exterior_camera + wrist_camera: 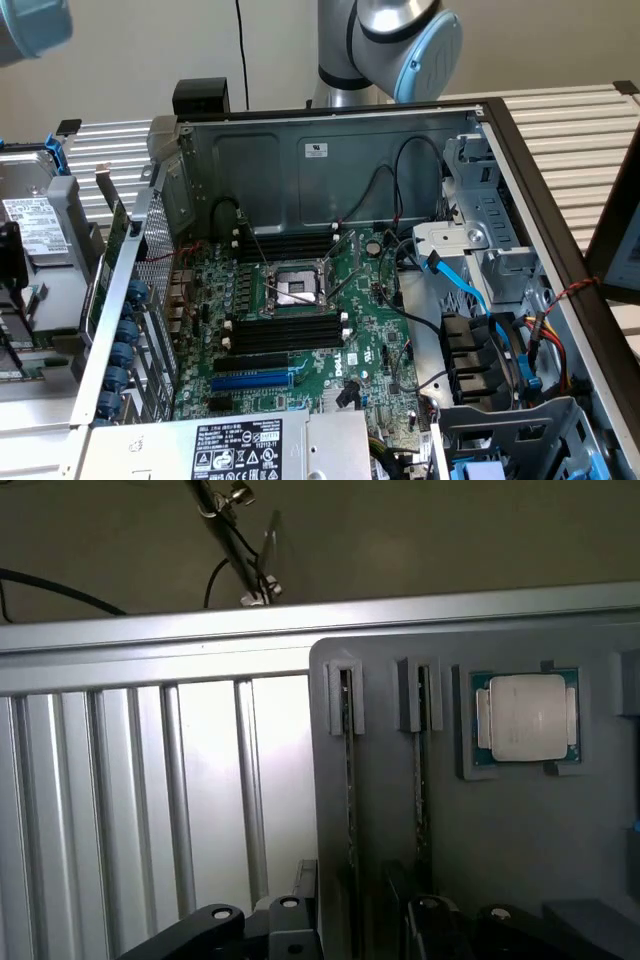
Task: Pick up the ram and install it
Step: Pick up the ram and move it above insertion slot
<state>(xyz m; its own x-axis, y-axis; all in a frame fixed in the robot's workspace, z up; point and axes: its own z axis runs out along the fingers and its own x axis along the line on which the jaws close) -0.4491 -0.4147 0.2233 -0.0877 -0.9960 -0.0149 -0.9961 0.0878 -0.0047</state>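
A pale beige wall [120, 50] is closing off the room behind a slatted aluminium surface [580, 120], which is running across the upper part of the exterior view. An open grey computer case [330, 150] is lying on that surface and taking up most of the frame. The silver-and-blue robot arm [400, 40] is rising behind the case at top centre.

Inside the case, a green motherboard [370, 350] is lying flat. A labelled power supply [240, 450] is sitting at the lower edge. Blue cables [465, 290] are curving toward the exterior view's right. On the board, black memory slots [285, 330] with white end clips are flanking the processor socket [295, 285]. A blue expansion slot [255, 380] is lying just below them.

The wrist view is looking along the same slatted surface [130, 800] toward the wall [450, 540]. A grey holder tray [500, 840] is resting on the slats. A processor chip [525, 718] is sitting in a square recess of the tray. The ram [350, 780] is standing on edge in a narrow groove of the tray, and a second stick [421, 780] is standing in the neighbouring groove, between the ram and the chip. The black end effector [350, 925] is hanging near the ram's closer end. Whether it is released or clenched cannot be told.
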